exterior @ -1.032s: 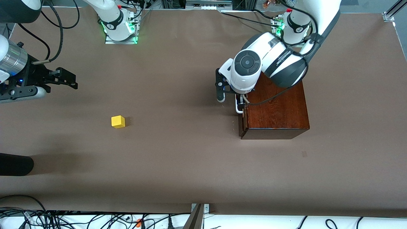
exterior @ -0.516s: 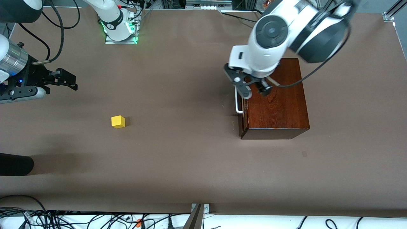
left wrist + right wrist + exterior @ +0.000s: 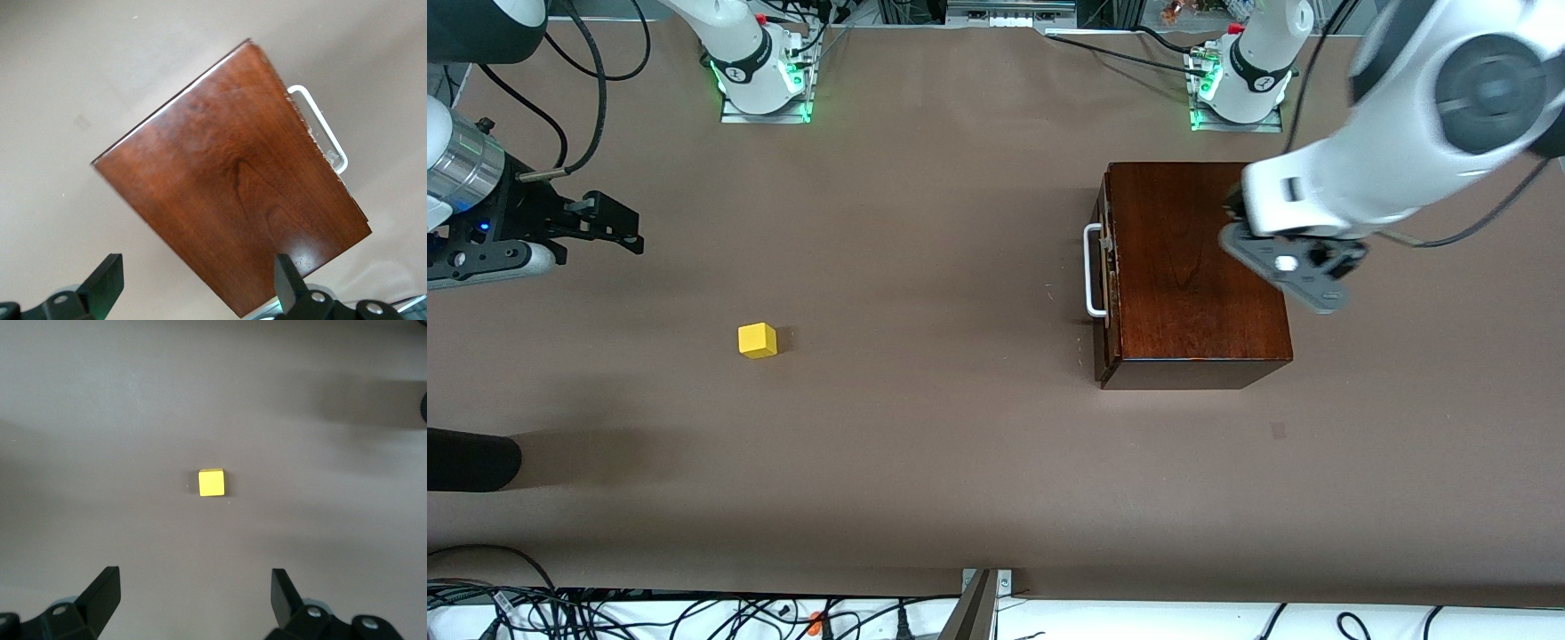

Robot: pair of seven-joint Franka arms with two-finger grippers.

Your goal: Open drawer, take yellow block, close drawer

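The yellow block (image 3: 757, 340) (image 3: 211, 483) lies on the bare brown table, toward the right arm's end. The mahogany box (image 3: 1200, 267) (image 3: 233, 193) stands toward the left arm's end. Its drawer front (image 3: 1106, 267) sits pushed in against the box, with the white bar handle (image 3: 1091, 271) (image 3: 321, 128) free. My left gripper (image 3: 1303, 277) (image 3: 197, 293) hangs open and empty above the edge of the box top that lies away from the handle. My right gripper (image 3: 639, 229) (image 3: 193, 597) is open and empty, waiting above the table, with the block ahead of its fingers.
The two arm bases (image 3: 760, 71) (image 3: 1240, 76) stand along the table's edge farthest from the front camera. A dark rounded object (image 3: 471, 458) juts in at the right arm's end. Cables (image 3: 605, 613) and a metal post (image 3: 978, 604) lie past the nearest edge.
My left arm has lifted off the drawer handle and swung across the box top toward its own end of the table. The box, the block and my right arm have not moved.
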